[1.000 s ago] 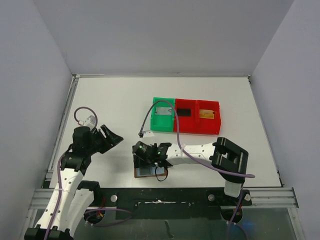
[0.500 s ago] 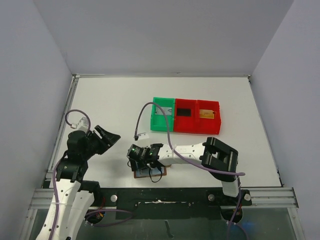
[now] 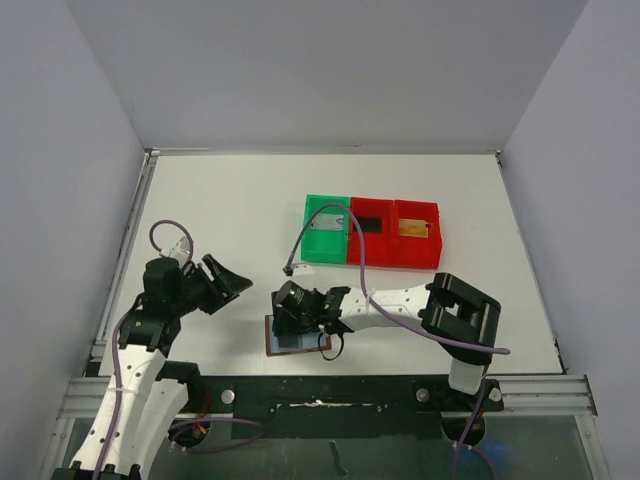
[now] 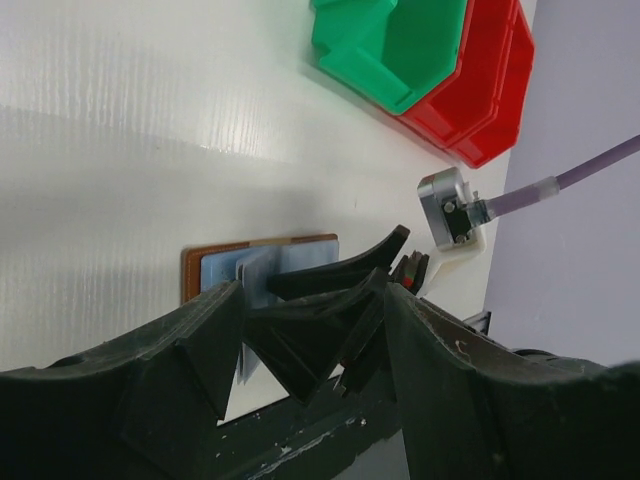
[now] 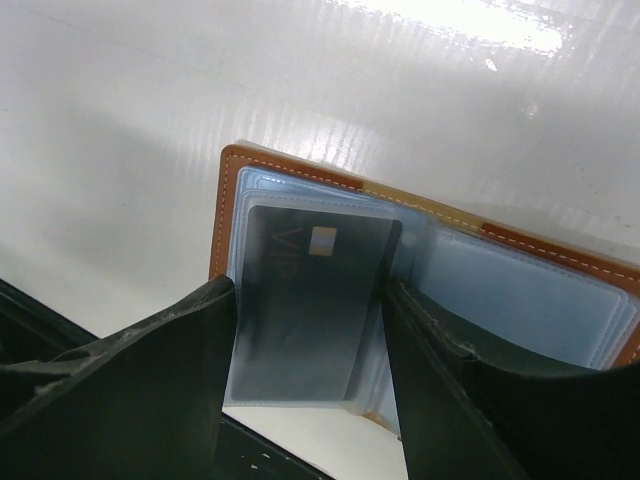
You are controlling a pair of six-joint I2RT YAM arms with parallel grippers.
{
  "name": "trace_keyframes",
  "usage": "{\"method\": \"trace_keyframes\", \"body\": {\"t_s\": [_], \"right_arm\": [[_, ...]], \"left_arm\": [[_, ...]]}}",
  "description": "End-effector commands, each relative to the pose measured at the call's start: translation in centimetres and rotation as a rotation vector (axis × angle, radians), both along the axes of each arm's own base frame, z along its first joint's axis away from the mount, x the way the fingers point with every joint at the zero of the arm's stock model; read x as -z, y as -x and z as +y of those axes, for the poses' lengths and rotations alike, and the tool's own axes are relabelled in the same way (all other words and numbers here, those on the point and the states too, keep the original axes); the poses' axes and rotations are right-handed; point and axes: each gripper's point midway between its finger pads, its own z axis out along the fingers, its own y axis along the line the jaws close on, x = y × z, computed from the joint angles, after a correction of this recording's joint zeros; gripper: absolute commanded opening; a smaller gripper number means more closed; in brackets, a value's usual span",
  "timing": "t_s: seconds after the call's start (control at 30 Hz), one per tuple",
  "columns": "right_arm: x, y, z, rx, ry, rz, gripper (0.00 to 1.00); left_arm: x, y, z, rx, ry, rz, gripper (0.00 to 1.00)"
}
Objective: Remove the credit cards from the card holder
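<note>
The card holder (image 5: pixel 228 205) lies open near the table's front edge, brown with grey-blue sleeves (image 3: pixel 275 338). A dark grey credit card (image 5: pixel 310 300) with a chip sits in one raised sleeve. My right gripper (image 5: pixel 308 300) (image 3: pixel 300 318) is closed across this card's width, a finger on each long edge. From the left wrist view the holder (image 4: pixel 215 265) shows with that sleeve standing up. My left gripper (image 3: pixel 235 283) (image 4: pixel 312 330) hangs open and empty to the holder's left. A pale grey card (image 3: pixel 322 225), a black card (image 3: pixel 369 222) and a golden-orange card (image 3: pixel 411 229) lie in the trays.
A green tray (image 3: pixel 312 248) and two joined red trays (image 3: pixel 395 258) stand behind the holder, mid-table. The right arm's purple cable (image 3: pixel 345 250) loops over the green tray. The dark front rail (image 3: pixel 320 395) runs just below the holder.
The right gripper slid left over the card holder, then came back right, staying over it. The left arm drew back towards its base and returned, still open.
</note>
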Motion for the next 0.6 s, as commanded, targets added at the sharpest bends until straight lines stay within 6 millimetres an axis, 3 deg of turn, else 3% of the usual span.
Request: {"method": "trace_keyframes", "body": {"t_s": [0.0,0.3,0.57], "right_arm": [[2.1,1.2,-0.2,-0.013,-0.037,0.084,0.56],[1.7,1.0,-0.5,0.008,-0.148,0.126,0.57],[2.2,0.8,-0.9,0.036,-0.177,0.150,0.58]], "left_arm": [[-1.2,0.1,-1.6,0.107,0.045,-0.052,0.57],[1.2,1.9,-2.0,0.101,0.061,0.039,0.55],[3.3,3.6,-3.0,0.098,0.061,0.106,0.45]]}}
